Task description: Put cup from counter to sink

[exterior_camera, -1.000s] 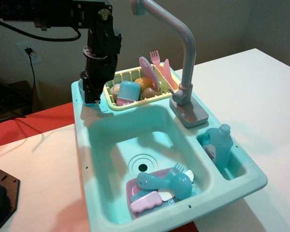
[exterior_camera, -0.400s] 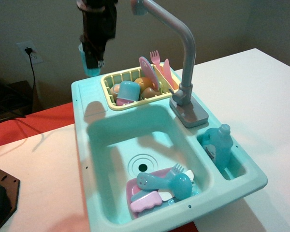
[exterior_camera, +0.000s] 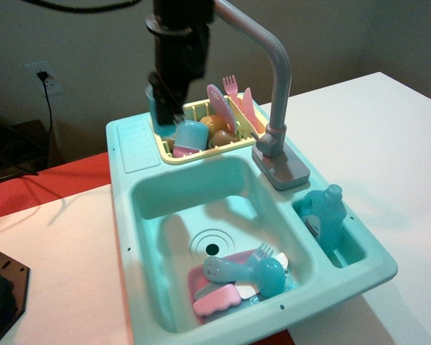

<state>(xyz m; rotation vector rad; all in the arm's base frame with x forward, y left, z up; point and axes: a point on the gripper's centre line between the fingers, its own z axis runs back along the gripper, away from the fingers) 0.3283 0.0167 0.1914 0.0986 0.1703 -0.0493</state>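
Note:
My gripper (exterior_camera: 167,106) hangs from the dark arm at the top centre and is shut on the cup (exterior_camera: 155,108), a small translucent blue tumbler. It holds the cup in the air above the left end of the yellow dish rack (exterior_camera: 174,154), behind the sink (exterior_camera: 172,201). The sink is the deep turquoise basin with a round ringed drain (exterior_camera: 212,248). The counter (exterior_camera: 122,165) with its ribbed patch (exterior_camera: 139,144) lies below and left of the cup, with nothing on it.
The rack holds a paler blue cup with a pink end (exterior_camera: 189,138), toy food and pink cutlery. A grey faucet (exterior_camera: 276,86) arches just right of the arm. A blue bottle (exterior_camera: 327,215) stands in the side well. A pink plate (exterior_camera: 233,264) and blue utensils lie in the sink's near corner.
The gripper lifted the cup off the counter's back left corner, then carried it right and slightly down, to above the left end of the dish rack.

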